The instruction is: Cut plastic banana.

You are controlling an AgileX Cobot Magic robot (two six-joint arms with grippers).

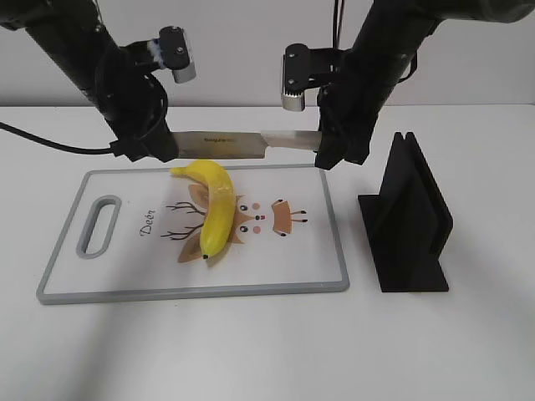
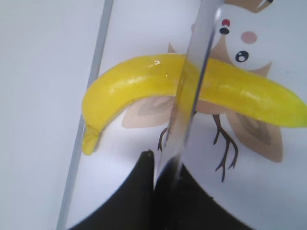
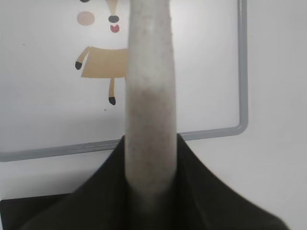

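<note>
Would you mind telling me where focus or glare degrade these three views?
Exterior view: evenly lit and sharp, with a bright sheen on the knife blade. Left wrist view: blade blurred close to the lens, plastic banana showing small highlights. Right wrist view: near knife handle a soft pale blur; cutting board sharper.

A knife blade runs out from the left gripper and crosses over the banana lying on the cutting board.

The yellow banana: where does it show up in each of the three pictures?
Exterior view: plastic banana lies left of centre on the cutting board, below the knife.
Left wrist view: banana stretches across the middle, behind the blade.
Right wrist view: not in it.
Shared landmark: the board's deer drawing.
</note>
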